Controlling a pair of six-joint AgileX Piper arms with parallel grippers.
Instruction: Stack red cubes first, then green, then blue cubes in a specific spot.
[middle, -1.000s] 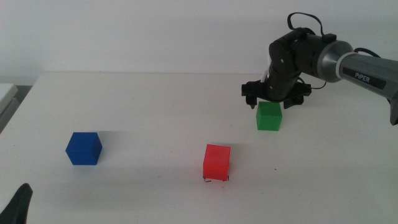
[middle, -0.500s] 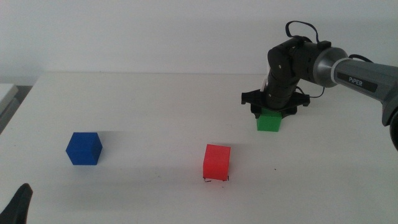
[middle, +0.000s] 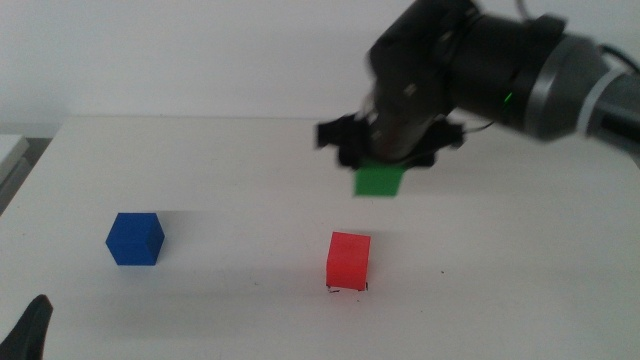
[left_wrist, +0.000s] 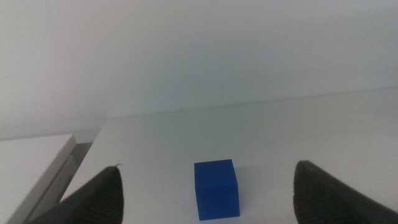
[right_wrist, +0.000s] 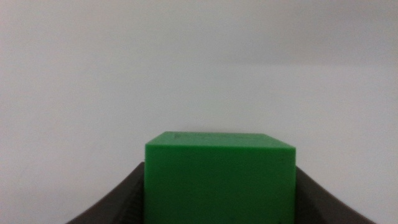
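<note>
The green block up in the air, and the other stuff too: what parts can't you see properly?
- Green cube: blurred by motion in the middle view; right gripper covers its top.
- Green cube's lower part: cut off by the right wrist picture's edge.
- Corner marks under the red cube: too small, mostly hidden.
- Left gripper: only a tip in the middle view.

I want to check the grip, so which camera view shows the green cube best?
The right wrist view: the green cube takes up its lower middle, sharp, between the right gripper jaws. The middle view shows the cube blurred, lifted above the table under the gripper. The left wrist view does not show it.
</note>
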